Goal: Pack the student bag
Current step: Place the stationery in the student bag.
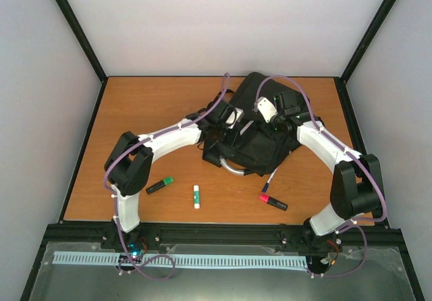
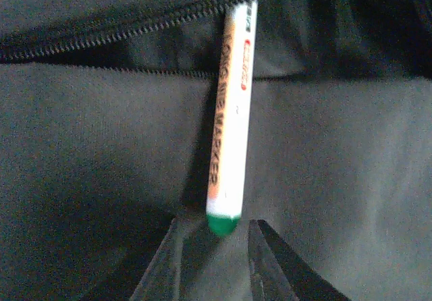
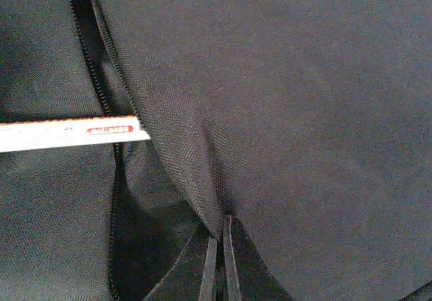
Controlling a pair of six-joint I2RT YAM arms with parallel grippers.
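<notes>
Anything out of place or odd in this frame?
Only the white marker: just its far end is tucked into the student bag's zip opening, and the rest sticks out, loose between the left gripper's parted fingers. The right gripper is shut on a fabric fold.

Marker [image 2: 229, 112] far end, at 12 o'clock, was hidden under the zip edge of the bag [image 2: 101, 132]; its print was blurred, barely readable. Right wrist view cut the marker off at 9 o'clock. Left gripper [image 2: 214, 228] and right gripper [image 3: 219, 228] were both cut off at 6 o'clock. Bag overran both wrist views. From top, fingertips were too small to tell.
</notes>
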